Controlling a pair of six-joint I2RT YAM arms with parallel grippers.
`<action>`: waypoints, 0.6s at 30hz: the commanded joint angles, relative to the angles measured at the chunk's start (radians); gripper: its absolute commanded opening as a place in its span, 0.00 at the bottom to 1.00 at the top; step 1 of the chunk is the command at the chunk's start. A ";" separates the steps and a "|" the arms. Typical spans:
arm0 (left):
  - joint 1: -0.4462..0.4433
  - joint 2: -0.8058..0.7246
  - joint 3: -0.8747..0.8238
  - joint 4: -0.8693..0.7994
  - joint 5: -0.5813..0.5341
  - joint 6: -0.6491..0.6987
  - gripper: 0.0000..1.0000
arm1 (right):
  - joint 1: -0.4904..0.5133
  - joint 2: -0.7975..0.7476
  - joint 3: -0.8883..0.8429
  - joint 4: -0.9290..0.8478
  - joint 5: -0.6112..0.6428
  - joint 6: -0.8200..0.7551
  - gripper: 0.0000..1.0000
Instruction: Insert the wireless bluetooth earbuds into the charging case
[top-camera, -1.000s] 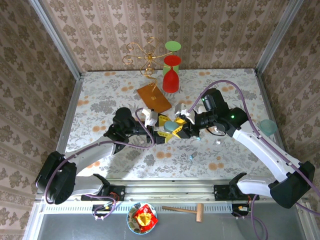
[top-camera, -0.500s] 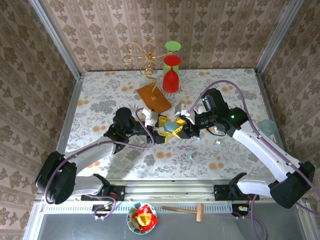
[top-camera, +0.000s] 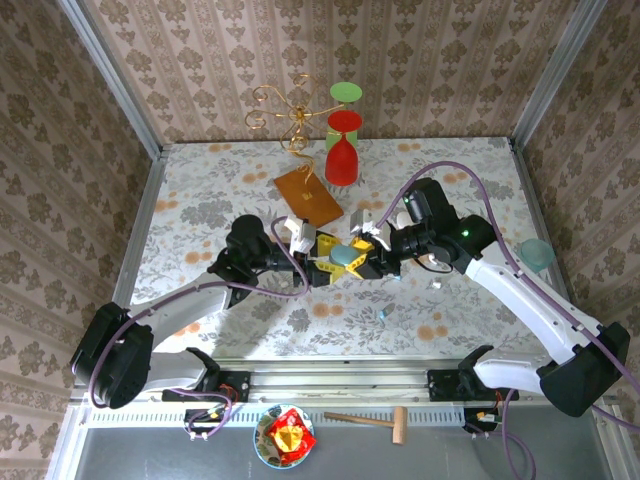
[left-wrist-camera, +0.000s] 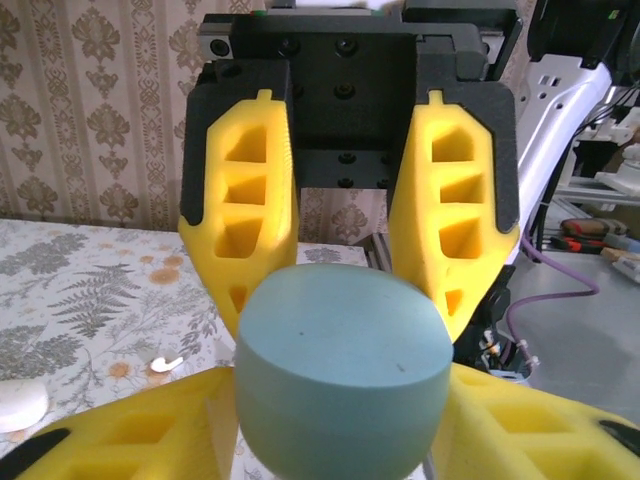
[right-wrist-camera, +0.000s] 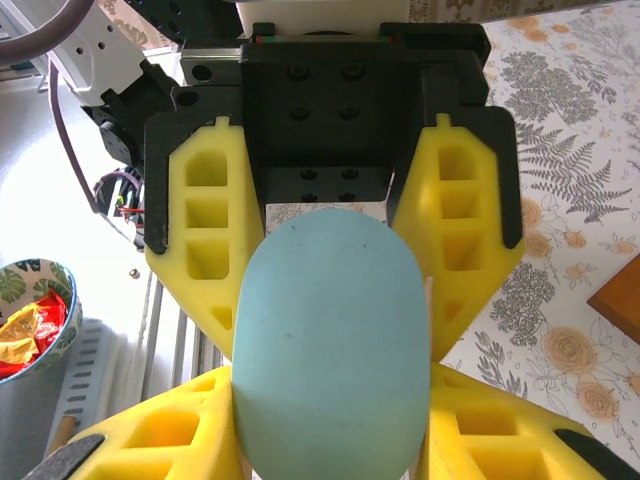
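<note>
Two earbuds (top-camera: 385, 313) are seen loose on the bench (top-camera: 200, 190). Just beyond, the closed charging case (top-camera: 343, 255) is clamped between left gripper (left-wrist-camera: 335, 440) and right gripper (right-wrist-camera: 330, 440). It is barely shifted since a second ago, so nothing is inserted yet.

I saw the charging case (left-wrist-camera: 342, 385) as a matte, pale blue-green. The left gripper (top-camera: 330, 262) and right gripper (top-camera: 358, 258) both wore yellow fingers (left-wrist-camera: 278, 230) on black mounts. The tablecloth (top-camera: 200, 200) was white with grey ferns and orange blossoms, and the walls (top-camera: 200, 60) were beige damask stripes. A speck (left-wrist-camera: 165, 363) on the cloth looked white, possibly an earbud.
</note>
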 joint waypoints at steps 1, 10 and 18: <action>-0.001 -0.006 0.022 0.026 0.028 0.002 0.44 | -0.001 -0.007 0.004 -0.009 -0.031 -0.003 0.20; 0.004 -0.001 0.008 0.083 0.041 -0.017 0.27 | -0.002 -0.013 -0.013 0.020 -0.005 -0.001 0.41; 0.021 0.006 -0.012 0.133 0.042 -0.044 0.26 | -0.008 -0.032 -0.031 0.063 0.011 0.028 0.59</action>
